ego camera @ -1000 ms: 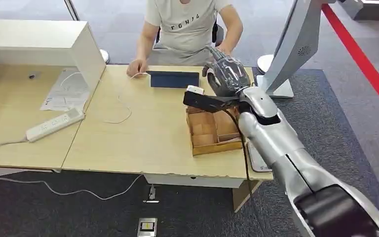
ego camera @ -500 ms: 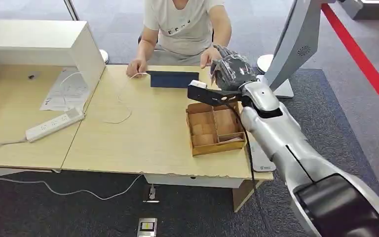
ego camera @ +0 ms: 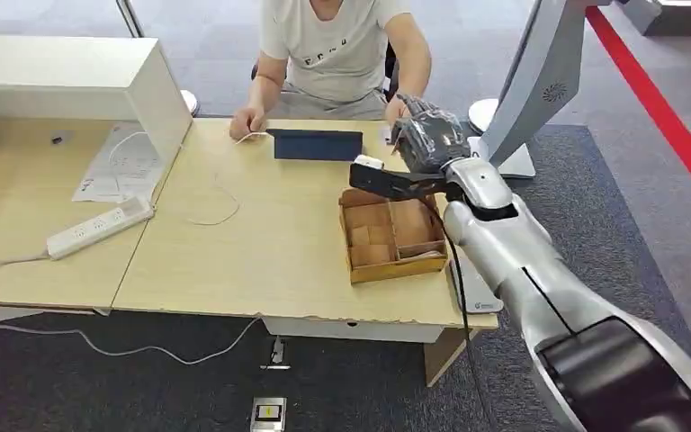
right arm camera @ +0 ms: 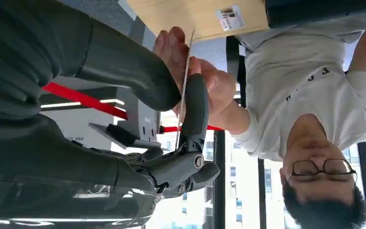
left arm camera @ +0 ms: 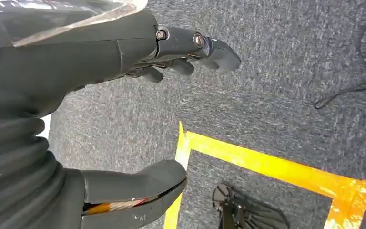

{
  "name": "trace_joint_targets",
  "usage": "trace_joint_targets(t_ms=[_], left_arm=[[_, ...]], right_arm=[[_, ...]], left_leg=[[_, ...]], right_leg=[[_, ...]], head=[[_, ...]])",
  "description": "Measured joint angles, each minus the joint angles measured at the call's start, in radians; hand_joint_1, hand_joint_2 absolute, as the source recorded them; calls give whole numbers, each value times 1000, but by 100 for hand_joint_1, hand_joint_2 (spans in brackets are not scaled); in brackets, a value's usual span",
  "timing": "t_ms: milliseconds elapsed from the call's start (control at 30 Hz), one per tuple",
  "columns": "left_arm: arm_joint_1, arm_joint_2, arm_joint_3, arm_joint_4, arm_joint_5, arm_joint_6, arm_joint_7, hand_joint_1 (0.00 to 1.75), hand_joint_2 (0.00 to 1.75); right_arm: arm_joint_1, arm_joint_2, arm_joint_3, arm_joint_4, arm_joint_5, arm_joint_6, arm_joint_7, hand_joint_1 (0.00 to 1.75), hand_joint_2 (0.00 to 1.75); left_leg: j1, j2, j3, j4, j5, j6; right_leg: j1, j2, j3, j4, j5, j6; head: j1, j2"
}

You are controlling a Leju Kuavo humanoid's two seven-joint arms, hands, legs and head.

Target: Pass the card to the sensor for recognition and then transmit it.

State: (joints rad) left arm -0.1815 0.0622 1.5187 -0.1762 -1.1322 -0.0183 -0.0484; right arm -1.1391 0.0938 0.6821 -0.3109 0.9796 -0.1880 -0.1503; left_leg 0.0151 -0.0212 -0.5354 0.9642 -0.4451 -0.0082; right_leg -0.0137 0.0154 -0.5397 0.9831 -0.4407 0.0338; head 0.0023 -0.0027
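Over the far right of the table my right hand is raised, meeting a seated person's hand. The right wrist view shows a thin white card edge-on, pinched between my thumb and a dark finger. The person's hand grasps the same card from the other side. A dark blue sensor lies on the table just left of my hand. My left hand hangs over the carpet with its fingers apart and nothing in it.
A wooden compartment tray sits below my right forearm. A white stand rises just right of the hand. Further left are a white box, papers, a power strip and a thin cable.
My right hand has shifted right and a little down, away from the sensor. The person's hand came forward and took hold of the card.
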Motion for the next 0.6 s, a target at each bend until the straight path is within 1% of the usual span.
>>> trace_joint_targets(t_ms=[33, 67, 133, 200, 267, 433, 600], left_arm=[[0, 0, 0, 0, 0, -1, -2, 0, 175], [0, -1, 0, 0, 0, -2, -3, 0, 175], [0, -3, 0, 0, 0, -2, -5, 0, 175], [0, -3, 0, 0, -2, -2, -5, 0, 175], [0, -4, 0, 0, -8, -3, -5, 0, 175], [0, -4, 0, 0, -18, -3, 0, 0, 175], [1, -4, 0, 0, -28, -3, 1, 0, 175]], right_arm=[[0, 0, 1, 3, 0, -2, 0, 52, 175], [0, 1, 2, 6, 0, -5, 0, 0, 0], [0, 1, 3, 8, 1, -9, -3, 0, 0], [0, 2, 5, 8, 2, -26, -21, 0, 0], [0, 2, 5, 9, 0, -25, -31, 0, 0], [0, -4, 5, 10, 16, -29, -16, 0, 0], [-2, -23, 6, 11, 38, -28, -8, 0, 0]], left_leg=[[0, 0, 0, 0, 0, 0], [0, 0, 0, 0, 0, 0], [0, 0, 0, 0, 0, 0], [0, 0, 0, 0, 0, 0], [0, 0, 0, 0, 0, 0], [0, 0, 0, 0, 0, 0], [0, 0, 0, 0, 0, 0]], right_leg=[[0, 0, 0, 0, 0, 0], [0, 0, 0, 0, 0, 0], [0, 0, 0, 0, 0, 0], [0, 0, 0, 0, 0, 0], [0, 0, 0, 0, 0, 0], [0, 0, 0, 0, 0, 0], [0, 0, 0, 0, 0, 0]], head=[[0, 0], [0, 0], [0, 0], [0, 0], [0, 0], [0, 0], [0, 0]])
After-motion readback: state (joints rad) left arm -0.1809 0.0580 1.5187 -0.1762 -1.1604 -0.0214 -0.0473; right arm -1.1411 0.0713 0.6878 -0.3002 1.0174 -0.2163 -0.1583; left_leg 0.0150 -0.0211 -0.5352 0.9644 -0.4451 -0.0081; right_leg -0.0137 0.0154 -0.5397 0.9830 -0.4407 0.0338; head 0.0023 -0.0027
